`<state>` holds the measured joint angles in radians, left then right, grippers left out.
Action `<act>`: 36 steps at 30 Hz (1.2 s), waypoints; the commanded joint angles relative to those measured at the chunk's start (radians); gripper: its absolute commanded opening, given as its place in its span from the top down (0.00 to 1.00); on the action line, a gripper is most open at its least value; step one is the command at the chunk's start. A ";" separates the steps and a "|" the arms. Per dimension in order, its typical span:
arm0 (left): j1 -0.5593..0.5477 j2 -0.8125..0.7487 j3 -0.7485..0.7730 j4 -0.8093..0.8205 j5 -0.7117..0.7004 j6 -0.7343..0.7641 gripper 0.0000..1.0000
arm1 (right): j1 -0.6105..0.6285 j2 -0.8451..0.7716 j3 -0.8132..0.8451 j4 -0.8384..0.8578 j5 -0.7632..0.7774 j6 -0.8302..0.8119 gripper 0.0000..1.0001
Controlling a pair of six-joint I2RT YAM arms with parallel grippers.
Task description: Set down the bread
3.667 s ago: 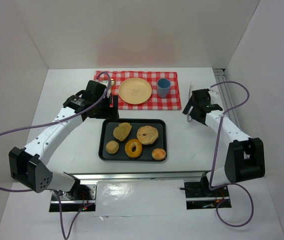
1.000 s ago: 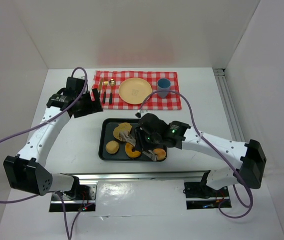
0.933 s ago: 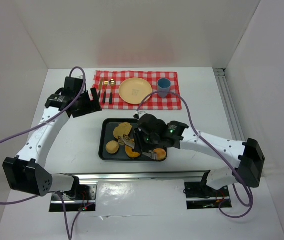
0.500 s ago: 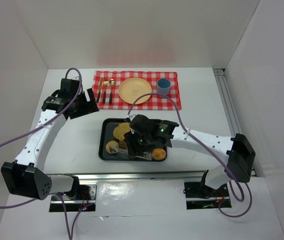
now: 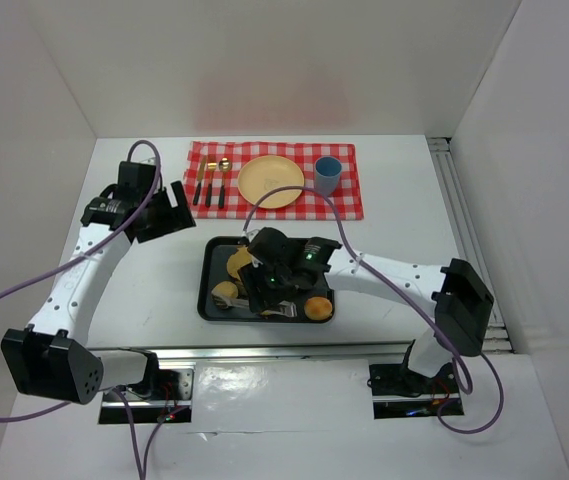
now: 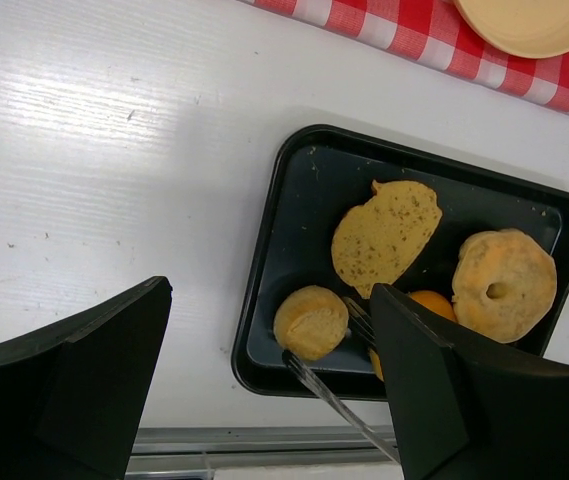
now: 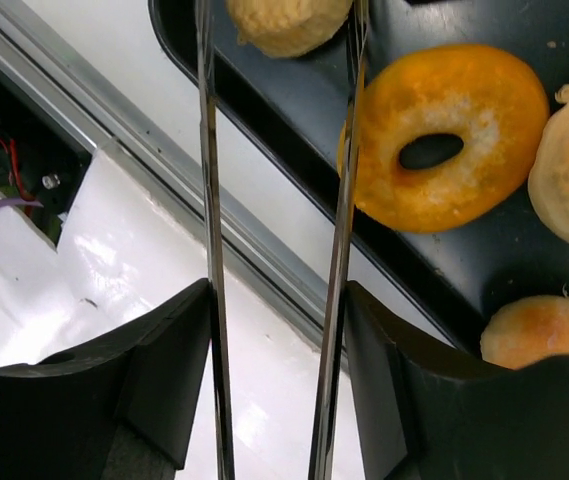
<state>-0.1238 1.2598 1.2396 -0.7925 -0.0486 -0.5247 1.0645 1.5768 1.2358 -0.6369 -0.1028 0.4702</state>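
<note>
Top view. Looks down on a black tray (image 5: 205, 275) on the white desk (image 5: 144, 290), set in front of a checked cloth (image 5: 349, 205) with a yellow plate (image 5: 271, 182). Shows the right fingers (image 5: 276, 311) low over the tray, reaching toward its near-left corner and the small roll (image 5: 226, 293) there. Finds the left fingers (image 5: 172, 203) parked above bare desk left of the tray, well apart from any bread.

Left wrist. Frames the scene between the left fingers (image 6: 94, 370), spread wide and holding nothing. Puts the small roll (image 6: 310, 322) in the near-left corner, just beside a flat slice (image 6: 384, 243), with a bagel (image 6: 504, 283) further right. Catches the other arm's tongs passing either side of the roll.

Right wrist. Shows the right fingers (image 7: 211, 250) holding tongs with two thin blades, parted about as wide as the roll and clamped on nothing. Places the small roll (image 7: 289, 22) between them at the top edge, with the tips out of view. Runs one blade along the rim of the doughnut (image 7: 444, 140); cannot tell whether touching.

Probably light, soft and crumbly, not slippery, and likely to dent under a hard squeeze. Best taken across its widest middle, low on the flanks, closing gently. Worth keeping the doughnut out of the pinch.
</note>
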 commanded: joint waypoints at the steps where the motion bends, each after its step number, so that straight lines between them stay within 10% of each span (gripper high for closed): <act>1: 0.015 -0.036 -0.006 0.006 0.010 0.014 0.06 | 0.009 0.025 0.070 0.031 -0.011 -0.033 0.40; 16: 0.093 -0.045 0.024 0.006 0.020 0.023 0.06 | -0.182 -0.015 0.258 -0.092 0.156 -0.126 0.55; 36: -0.075 -0.045 -0.129 0.027 0.161 -0.060 0.08 | -0.488 0.494 0.624 0.172 0.244 -0.122 0.51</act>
<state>-0.1638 1.2343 1.1233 -0.7937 0.0822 -0.5522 0.5861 2.0800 1.8214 -0.5610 0.1207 0.3450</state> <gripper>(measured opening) 0.919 0.486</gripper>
